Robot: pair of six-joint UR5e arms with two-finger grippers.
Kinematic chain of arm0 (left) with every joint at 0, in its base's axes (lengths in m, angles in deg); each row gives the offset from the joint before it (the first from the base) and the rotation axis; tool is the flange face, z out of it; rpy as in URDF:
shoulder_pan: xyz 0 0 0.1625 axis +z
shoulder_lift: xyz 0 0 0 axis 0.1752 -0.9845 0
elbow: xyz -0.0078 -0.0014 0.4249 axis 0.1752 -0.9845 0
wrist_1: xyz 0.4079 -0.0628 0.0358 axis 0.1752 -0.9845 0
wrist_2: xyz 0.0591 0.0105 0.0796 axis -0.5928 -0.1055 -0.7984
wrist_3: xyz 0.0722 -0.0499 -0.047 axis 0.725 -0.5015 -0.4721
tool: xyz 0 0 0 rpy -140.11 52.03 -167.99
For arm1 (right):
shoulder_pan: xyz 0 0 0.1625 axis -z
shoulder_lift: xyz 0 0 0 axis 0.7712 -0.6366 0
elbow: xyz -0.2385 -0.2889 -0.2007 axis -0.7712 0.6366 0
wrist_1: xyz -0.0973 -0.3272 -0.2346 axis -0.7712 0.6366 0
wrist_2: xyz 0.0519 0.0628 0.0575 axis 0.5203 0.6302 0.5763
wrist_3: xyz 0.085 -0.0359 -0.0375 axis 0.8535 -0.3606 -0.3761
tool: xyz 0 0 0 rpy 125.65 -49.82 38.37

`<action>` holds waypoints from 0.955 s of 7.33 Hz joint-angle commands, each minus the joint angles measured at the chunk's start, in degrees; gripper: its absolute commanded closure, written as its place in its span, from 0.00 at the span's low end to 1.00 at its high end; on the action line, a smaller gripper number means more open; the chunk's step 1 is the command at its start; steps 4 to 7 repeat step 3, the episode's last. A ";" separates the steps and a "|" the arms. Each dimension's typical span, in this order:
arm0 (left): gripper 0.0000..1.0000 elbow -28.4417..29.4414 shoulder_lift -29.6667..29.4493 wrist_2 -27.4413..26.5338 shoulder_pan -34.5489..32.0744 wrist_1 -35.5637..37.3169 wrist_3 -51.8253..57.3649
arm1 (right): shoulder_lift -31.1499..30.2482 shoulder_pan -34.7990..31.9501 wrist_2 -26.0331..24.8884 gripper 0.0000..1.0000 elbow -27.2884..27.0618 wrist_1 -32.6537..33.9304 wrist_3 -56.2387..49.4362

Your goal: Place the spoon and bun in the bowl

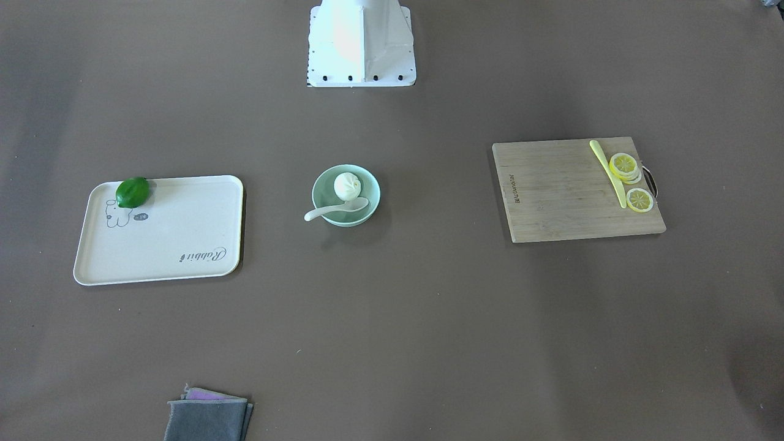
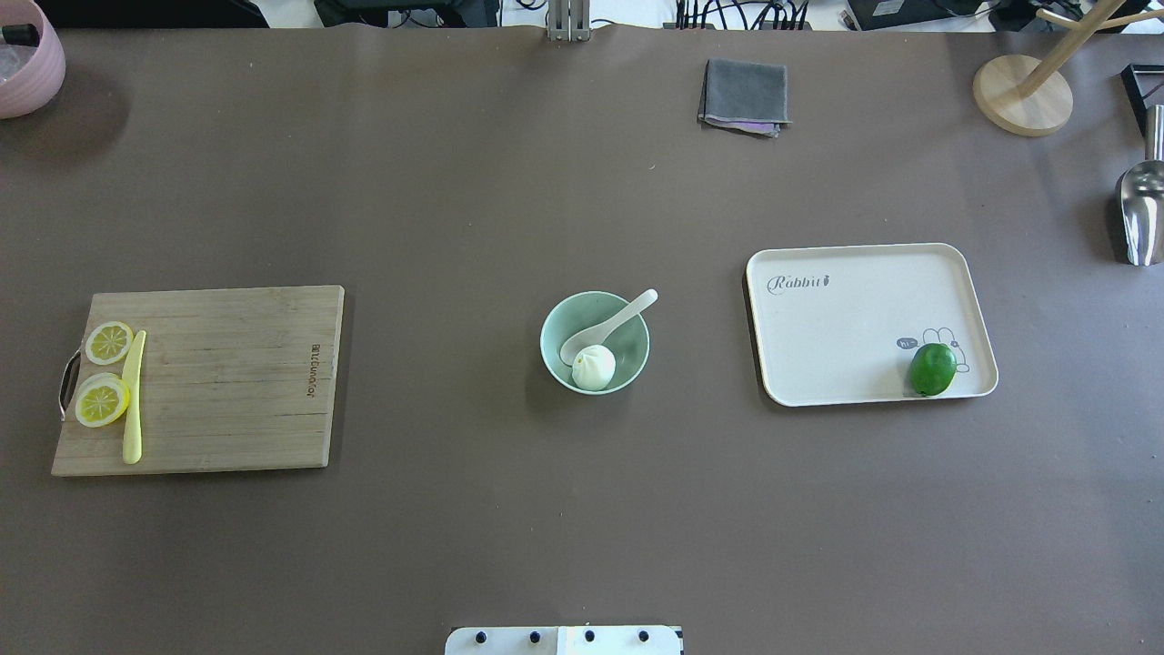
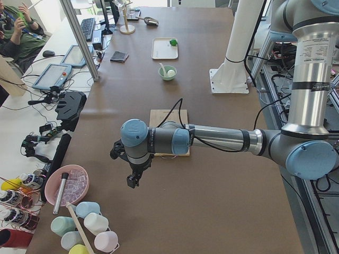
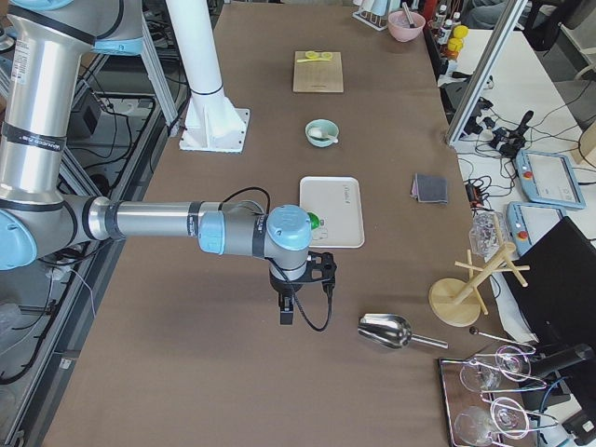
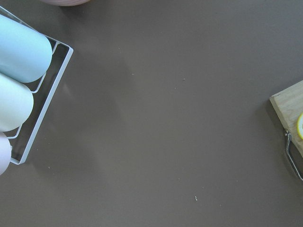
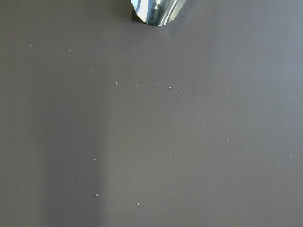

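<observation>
The mint-green bowl (image 2: 555, 350) (image 1: 370, 197) stands at the table's middle. The white bun (image 2: 593, 367) (image 1: 346, 185) sits inside it. The white spoon (image 2: 611, 323) (image 1: 335, 209) lies with its scoop in the bowl and its handle over the rim. The bowl also shows in the exterior left view (image 3: 168, 73) and the exterior right view (image 4: 322, 132). My left gripper (image 3: 131, 181) shows only in the exterior left view, far from the bowl near the table's end; I cannot tell whether it is open or closed. My right gripper (image 4: 288, 312) shows only in the exterior right view, past the tray; I cannot tell whether it is open or closed.
A wooden cutting board (image 2: 227, 382) holds lemon slices (image 2: 102, 400) and a yellow knife-like stick (image 2: 134, 397). A cream tray (image 2: 846, 318) holds a green lime (image 2: 933, 368). A grey cloth (image 2: 744, 95), a metal scoop (image 2: 1138, 209), a wooden stand (image 2: 1021, 94) and a pink bowl (image 2: 27, 64) lie at the edges.
</observation>
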 commanded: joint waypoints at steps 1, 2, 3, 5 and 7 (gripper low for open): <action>0.02 0.00 -0.03 0.00 0.18 -0.01 0.00 | 0.00 0.09 0.18 0.00 0.00 0.00 0.01; 0.02 0.00 -0.03 0.00 0.45 -0.01 0.00 | 0.00 0.09 0.18 0.00 0.00 0.00 0.01; 0.02 -0.09 -0.03 0.00 0.45 -0.01 0.00 | 0.00 0.09 0.18 0.00 0.09 0.00 -0.08; 0.02 -0.09 -0.03 0.00 0.45 -0.01 0.00 | 0.00 0.09 0.18 0.00 0.09 0.00 -0.08; 0.02 -0.09 -0.03 0.00 0.45 -0.01 0.00 | 0.00 0.09 0.18 0.00 0.09 0.00 -0.08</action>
